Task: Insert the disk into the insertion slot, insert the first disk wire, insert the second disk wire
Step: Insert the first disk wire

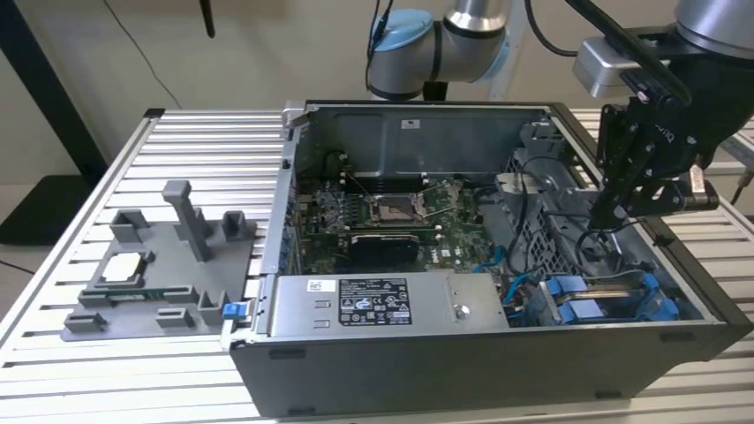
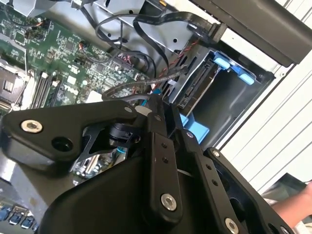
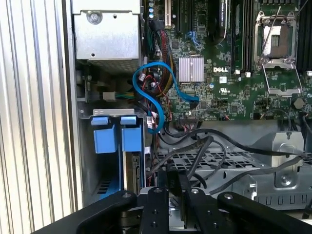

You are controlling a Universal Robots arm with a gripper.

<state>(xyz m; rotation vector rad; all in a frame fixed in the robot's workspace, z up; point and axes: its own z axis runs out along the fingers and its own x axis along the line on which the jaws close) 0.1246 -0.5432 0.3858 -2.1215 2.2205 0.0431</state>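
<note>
A bench [image 1: 177, 132] made of silver slats is seen, and a big open computer case [image 1: 471, 371] is laid on it. The robot arm [image 1: 460, 35] is held above the end of the case on the exterior view's right. A grey power box [image 1: 389, 302] with a white label is fixed inside the case, along its near wall. A grey tray [image 1: 154, 265] with posts is set on the bench just beside the case, on the exterior view's left. A green board [image 1: 401, 208] is laid flat on the floor of the case.

The claw [image 1: 603, 219] is seen inside the case, near the side wall on the exterior view's right. The claw is closed.

The disk [image 2: 195, 87] is found in its slot in a corner of the case, near the power box. It is clipped in a bright blue frame [image 2: 234, 68]. Black wires [image 3: 204, 146] are spread inside the case between the claw and the green board. A thin blue wire [image 3: 156, 97] is looped inside the case, near the disk's slot.
</note>
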